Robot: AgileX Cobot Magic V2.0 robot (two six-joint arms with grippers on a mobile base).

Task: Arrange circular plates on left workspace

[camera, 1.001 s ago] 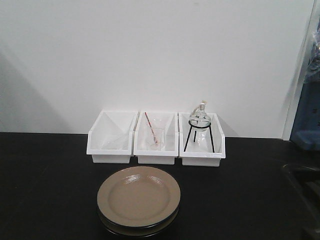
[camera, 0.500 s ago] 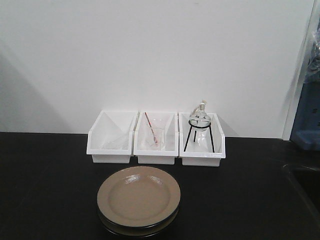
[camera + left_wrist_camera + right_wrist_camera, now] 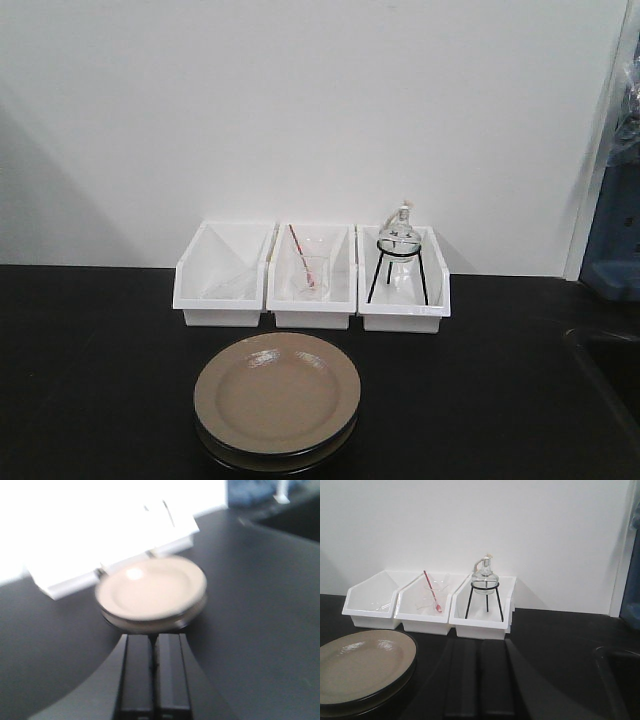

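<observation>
You have the two circular plates stacked one on the other near the front edge of the black countertop, about midway along it, tan tops facing up and the dark underside showing as a rim around the lower one. Just behind the stack, against the back edge by the white wall, three white bins stand side by side in a row: the left bin holds something clear that you cannot make out, the middle bin holds a glass beaker with a red rod leaning in it, and the right bin holds a small glass flask seated on a black wire tripod. At the right edge of the countertop the recessed sink begins. Your left gripper shows in its wrist view with both fingers pressed together, nothing between them, tips just short of the plate stack's near rim; that view is blurred. Your right gripper likewise has its fingers closed against each other and empty, sitting low over the countertop to the right of the plates and pointing toward the right bin.
</observation>
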